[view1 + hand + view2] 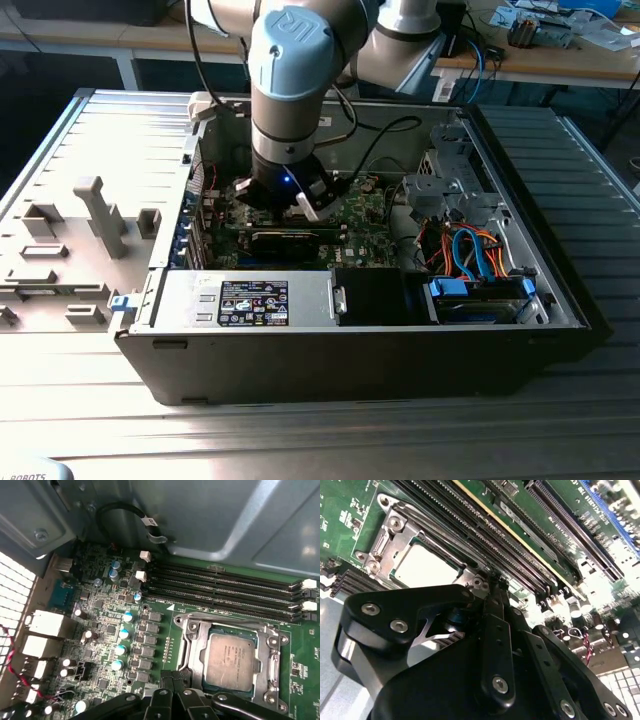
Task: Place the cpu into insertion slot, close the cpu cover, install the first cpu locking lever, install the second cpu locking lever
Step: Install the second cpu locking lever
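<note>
The cpu [230,661], a flat square chip with a silver-grey top, lies flat in the insertion slot on the green motherboard [300,655]; it hides the pin field. The cpu cover [195,652], a thin metal frame, lies down around the chip, which also shows through the cover's window [425,567] in the second wrist view. My gripper [174,679] hovers just beside the socket's corner, its black fingers [495,605] drawn together with nothing visible between them. In the exterior view the gripper [290,205] reaches down into the open computer case over the board.
Long black memory slots [225,587] run along one side of the socket. Blue-topped capacitors [122,632] stand on another side. The grey case wall [200,520] rises behind. A long black card [285,240], a power supply [250,300] and orange and blue cables [480,255] crowd the case.
</note>
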Tool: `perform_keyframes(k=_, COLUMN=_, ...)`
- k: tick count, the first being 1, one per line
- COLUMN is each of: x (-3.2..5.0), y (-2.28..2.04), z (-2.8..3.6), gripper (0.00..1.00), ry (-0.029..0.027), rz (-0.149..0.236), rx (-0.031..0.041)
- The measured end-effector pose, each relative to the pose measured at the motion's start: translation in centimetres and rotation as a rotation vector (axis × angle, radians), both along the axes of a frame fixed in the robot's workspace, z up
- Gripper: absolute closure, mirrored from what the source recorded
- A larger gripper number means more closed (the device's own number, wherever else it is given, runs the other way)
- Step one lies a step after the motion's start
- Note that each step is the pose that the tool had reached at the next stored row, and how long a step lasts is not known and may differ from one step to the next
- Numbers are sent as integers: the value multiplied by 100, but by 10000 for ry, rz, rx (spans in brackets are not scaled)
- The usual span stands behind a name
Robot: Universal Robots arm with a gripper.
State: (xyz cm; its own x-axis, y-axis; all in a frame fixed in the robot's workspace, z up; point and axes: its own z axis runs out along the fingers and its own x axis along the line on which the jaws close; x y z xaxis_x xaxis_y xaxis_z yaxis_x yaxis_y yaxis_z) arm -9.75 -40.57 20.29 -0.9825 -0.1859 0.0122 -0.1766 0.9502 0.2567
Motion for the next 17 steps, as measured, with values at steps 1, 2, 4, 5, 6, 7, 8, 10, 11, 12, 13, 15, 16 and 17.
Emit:
perform_keyframes(k=1, x=2, y=2, z=20, gripper=89, ry=0, rz=0, rx=-29)
perform_keyframes(k=2, x=5, y=5, z=42, gripper=89, ry=-1, rz=1, rx=-66)
perform_keyframes(k=4, x=12, y=8, z=85, gripper=89, ry=0, rz=0, rx=-215)
perform_keyframes(k=5, x=16, y=10, z=102, gripper=89, ry=1, rz=-2, rx=-360)
perform_keyframes(k=6, x=23, y=12, z=110, gripper=89, ry=2, rz=-1, rx=-549)
perform_keyframes(k=7, x=31, y=13, z=114, gripper=89, ry=5, rz=0, rx=-730)
perform_keyframes(k=8, x=38, y=14, z=116, gripper=89, ry=11, rz=0, rx=-964)
perform_keyframes(k=10, x=50, y=16, z=120, gripper=89, ry=20, rz=1, rx=-1313)
perform_keyframes(k=11, x=59, y=17, z=121, gripper=89, ry=30, rz=1, rx=-1486)
perform_keyframes(k=12, x=77, y=17, z=122, gripper=89, ry=49, rz=1, rx=-1683)
perform_keyframes(k=13, x=94, y=20, z=122, gripper=89, ry=70, rz=1, rx=-1754)
perform_keyframes(k=15, x=149, y=26, z=122, gripper=89, ry=136, rz=0, rx=-1873)
perform_keyframes(k=16, x=178, y=29, z=122, gripper=89, ry=169, rz=3, rx=-1909)
perform_keyframes(k=17, x=205, y=31, z=122, gripper=89, ry=201, rz=5, rx=-1943)
